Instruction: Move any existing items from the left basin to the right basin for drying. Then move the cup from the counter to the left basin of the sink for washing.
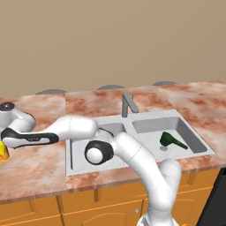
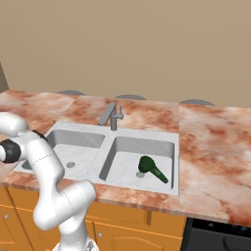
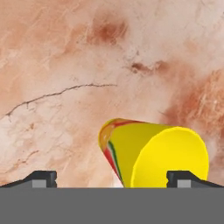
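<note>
The yellow cup (image 3: 166, 157) with its red-orange mark stands on the marbled counter (image 3: 65, 65), close in front of the hand. It also shows at the far left edge of the left base view (image 1: 2, 152). My gripper (image 3: 113, 179) is open, its dark fingertips (image 3: 43, 178) wide apart. The cup stands in line with the gap, nearer the right tip, and nothing is held. The dark green utensil (image 1: 170, 140) (image 2: 149, 167) lies in the right basin (image 1: 150, 128) by the drain. The arm partly hides the left basin (image 2: 83, 147).
The grey faucet (image 1: 128, 104) stands at the sink's middle back. My arm stretches leftward across the left basin and over the counter. Orange cabinets (image 1: 88, 207) run below the counter's front edge. A dark appliance (image 2: 220, 238) sits at the lower right.
</note>
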{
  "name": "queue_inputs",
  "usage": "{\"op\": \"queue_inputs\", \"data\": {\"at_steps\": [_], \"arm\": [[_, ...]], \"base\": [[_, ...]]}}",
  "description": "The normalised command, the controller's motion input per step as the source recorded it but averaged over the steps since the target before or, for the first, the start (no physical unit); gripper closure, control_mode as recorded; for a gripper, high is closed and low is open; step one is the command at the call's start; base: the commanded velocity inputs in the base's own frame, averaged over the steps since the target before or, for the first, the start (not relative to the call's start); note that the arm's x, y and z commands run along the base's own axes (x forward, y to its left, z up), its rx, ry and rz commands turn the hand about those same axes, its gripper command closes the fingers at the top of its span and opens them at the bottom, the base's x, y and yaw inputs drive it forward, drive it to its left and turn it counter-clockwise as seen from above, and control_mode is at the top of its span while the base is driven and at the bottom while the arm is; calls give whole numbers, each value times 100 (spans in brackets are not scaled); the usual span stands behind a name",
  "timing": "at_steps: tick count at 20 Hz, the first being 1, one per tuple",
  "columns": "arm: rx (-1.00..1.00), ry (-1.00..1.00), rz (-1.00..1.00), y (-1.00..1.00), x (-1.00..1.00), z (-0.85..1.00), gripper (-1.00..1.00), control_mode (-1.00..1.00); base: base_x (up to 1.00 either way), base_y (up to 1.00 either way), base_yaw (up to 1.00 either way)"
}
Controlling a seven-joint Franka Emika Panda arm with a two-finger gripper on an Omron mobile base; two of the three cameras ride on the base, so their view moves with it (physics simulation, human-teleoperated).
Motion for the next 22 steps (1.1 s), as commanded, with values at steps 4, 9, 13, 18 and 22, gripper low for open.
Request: {"op": "queue_inputs", "data": {"at_steps": [4, 9, 13, 18, 22], "arm": [[0, -1, 0, 23, 13, -7, -100, -100], [0, -2, 0, 17, 6, -3, -100, -100], [0, -2, 0, 5, 0, 0, 100, -100], [0, -1, 0, 0, 0, 0, 100, -100], [4, 0, 0, -13, -2, 0, 100, -100]], "base": [[0, 0, 0], [0, 0, 0], [0, 0, 0], [0, 0, 0], [0, 0, 0]]}}
